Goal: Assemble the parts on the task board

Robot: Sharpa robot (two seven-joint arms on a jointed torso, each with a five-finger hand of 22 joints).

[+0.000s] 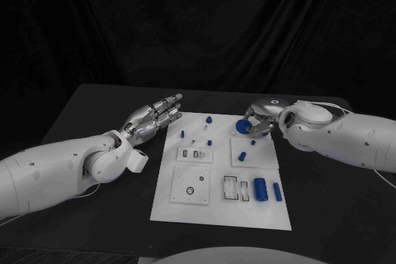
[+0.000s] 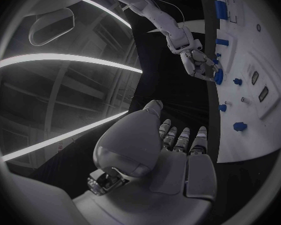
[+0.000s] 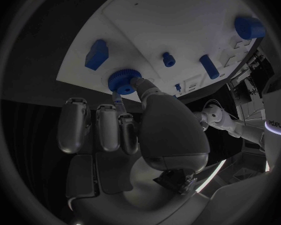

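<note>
The white task board [image 1: 216, 213] lies in the middle of the black table. My right hand [image 1: 264, 116] is over the board's far right corner and pinches a round blue toothed part [image 1: 244, 126] between thumb and finger. In the right wrist view this part [image 3: 122, 80] sits at the fingertips [image 3: 118, 99], just above the board [image 3: 172, 20]. My left hand [image 1: 155, 118] hovers beside the board's far left corner, its fingers stretched out, holding nothing. The left wrist view shows my left hand [image 2: 175, 145] and, beyond it, my right hand [image 2: 198, 62] with the blue part [image 2: 218, 76].
Small blue parts stand on the board's far half [image 1: 209, 119] [image 1: 182, 134] [image 1: 209, 142] [image 1: 242, 156]. A thick blue cylinder [image 1: 260, 189] and a thinner one [image 1: 277, 191] lie at its near right. Raised white blocks with slots [image 1: 194, 154] [image 1: 190, 185] sit on its left.
</note>
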